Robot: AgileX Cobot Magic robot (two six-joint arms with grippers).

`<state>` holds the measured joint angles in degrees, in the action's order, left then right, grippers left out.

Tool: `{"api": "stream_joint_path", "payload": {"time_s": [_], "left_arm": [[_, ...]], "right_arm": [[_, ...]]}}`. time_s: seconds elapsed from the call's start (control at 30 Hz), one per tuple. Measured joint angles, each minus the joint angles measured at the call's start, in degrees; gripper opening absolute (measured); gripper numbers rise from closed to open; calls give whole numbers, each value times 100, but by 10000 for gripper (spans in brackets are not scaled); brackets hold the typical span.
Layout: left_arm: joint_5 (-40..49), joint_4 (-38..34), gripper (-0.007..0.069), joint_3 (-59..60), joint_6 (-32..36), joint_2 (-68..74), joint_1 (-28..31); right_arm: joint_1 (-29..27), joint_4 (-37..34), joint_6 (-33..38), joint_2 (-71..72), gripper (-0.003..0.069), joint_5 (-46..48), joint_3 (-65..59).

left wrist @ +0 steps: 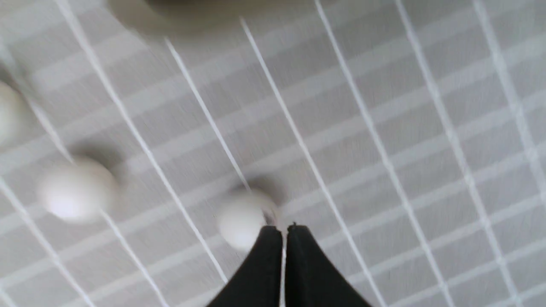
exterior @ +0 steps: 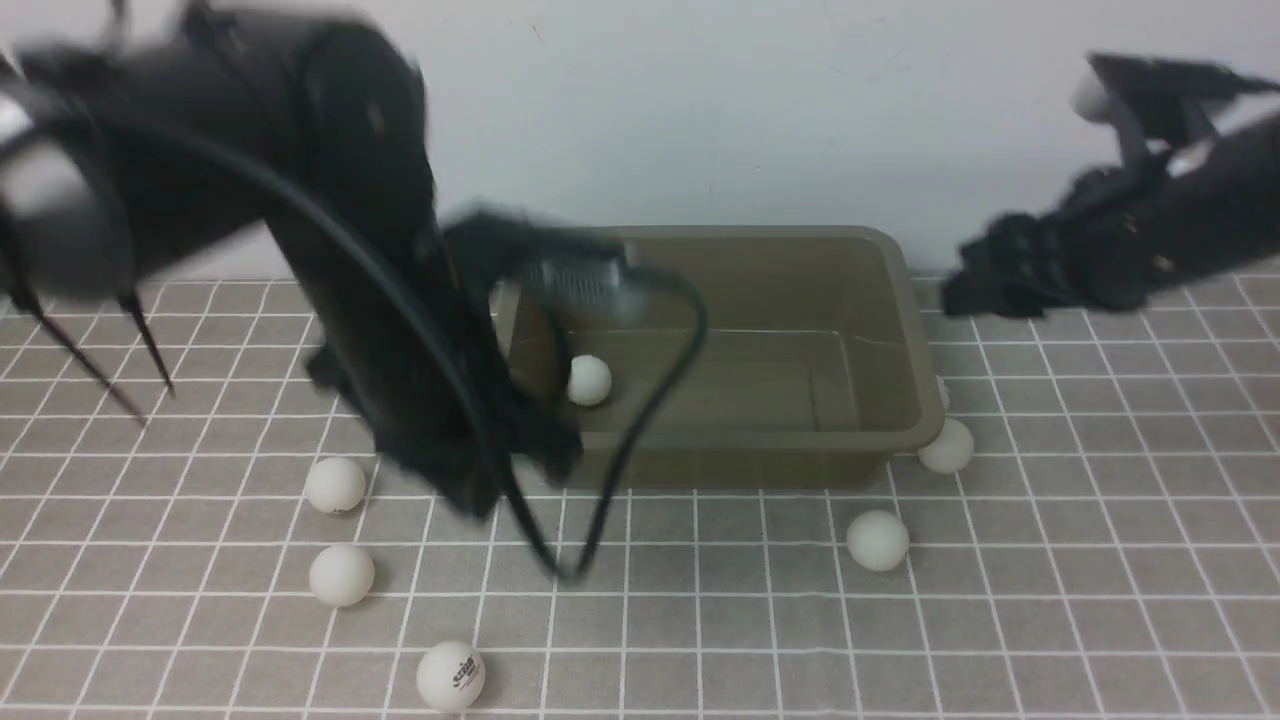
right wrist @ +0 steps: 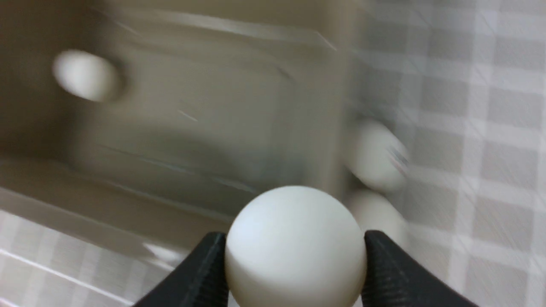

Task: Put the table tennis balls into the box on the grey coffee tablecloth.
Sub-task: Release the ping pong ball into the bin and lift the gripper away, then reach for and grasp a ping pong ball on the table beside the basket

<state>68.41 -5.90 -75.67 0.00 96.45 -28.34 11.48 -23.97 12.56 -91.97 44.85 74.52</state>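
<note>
Grey coffee tablecloth (exterior: 1100,560) is covering the whole work surface, and the box (exterior: 800,462) is sitting open on it toward the far wall. Your left arm (exterior: 330,220) is showing blurred, arching from the upper left down in front of the box's left end, with its cable (exterior: 640,420) looping across the near rim. Your right arm (exterior: 1150,240) is hanging clear of the cloth beyond the box's right end, pointing in toward it. Left gripper (left wrist: 284,232): its wrist view is showing the fingers pressed together with nothing between them, aimed at the cloth, with a near ball (left wrist: 243,219) lying just beside the tips. Right gripper (right wrist: 294,256) is clamping a held ball (right wrist: 294,238) between both fingers, close to the box's wall. A boxed ball (exterior: 588,381) is resting inside at the left end. On the cloth you are seeing a corner ball (exterior: 946,446) touching the box's right front corner, a front ball (exterior: 877,540) near it, a left pair (exterior: 335,485) and a lettered ball (exterior: 451,677) nearest you.
</note>
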Motion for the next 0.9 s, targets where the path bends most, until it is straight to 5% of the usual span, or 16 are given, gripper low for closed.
{"api": "stream_joint_path", "payload": {"time_s": [0.2, 0.33, 0.53, 0.63, 0.7, 0.73, 0.9], "left_arm": [[-313, 24, 56, 764, 0, 204, -167], [-472, 220, 279, 797, 0, 504, -171], [-788, 837, 548, 797, -286, 1105, -171], [-792, 909, 553, 797, -367, 1374, -171], [-757, 877, 464, 797, -387, 1489, -171], [-725, 859, 356, 797, -377, 1533, -171], [-587, 988, 353, 655, -334, 1299, -171]], "right_arm": [[397, 167, -45, -946, 391, 644, 1377], [432, 697, -402, -1490, 564, 1648, 2301], [432, 1342, -574, -1286, 570, 2064, 2637], [432, 1579, -622, -1032, 526, 2171, 2647], [432, 1736, -693, -814, 478, 2300, 2650], [410, 1855, -762, -670, 438, 2470, 2655], [77, 2043, -1049, -71, 229, 2615, 2196]]}}
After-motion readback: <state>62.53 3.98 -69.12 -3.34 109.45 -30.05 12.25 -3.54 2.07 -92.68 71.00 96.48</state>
